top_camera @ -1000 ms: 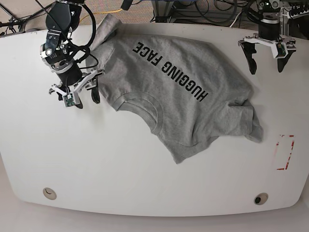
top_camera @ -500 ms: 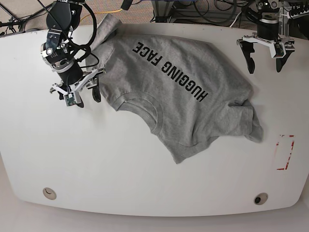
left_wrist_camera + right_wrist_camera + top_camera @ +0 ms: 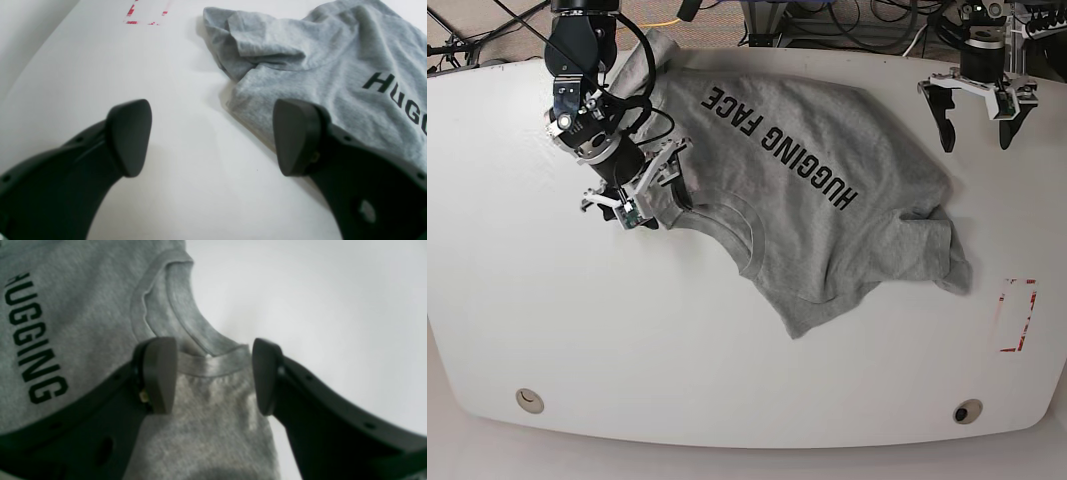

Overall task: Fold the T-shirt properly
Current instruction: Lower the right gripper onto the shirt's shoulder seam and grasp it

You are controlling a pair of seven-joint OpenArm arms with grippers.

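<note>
Grey T-shirt (image 3: pixel 817 190) lies rumpled, print up. Right gripper (image 3: pixel 655 192) spread wide over its shoulder, gripping nothing. Left gripper (image 3: pixel 976 112) agape, empty, at far corner.

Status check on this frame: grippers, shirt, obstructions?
Right gripper open, over the T-shirt by its collar. Left gripper open, off the cloth. Shirt crumpled, unfolded. Nothing in the way.

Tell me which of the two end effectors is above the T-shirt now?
The right end effector, open over the T-shirt by its neck. The left end effector hangs open over bare table, beside the cloth.
</note>
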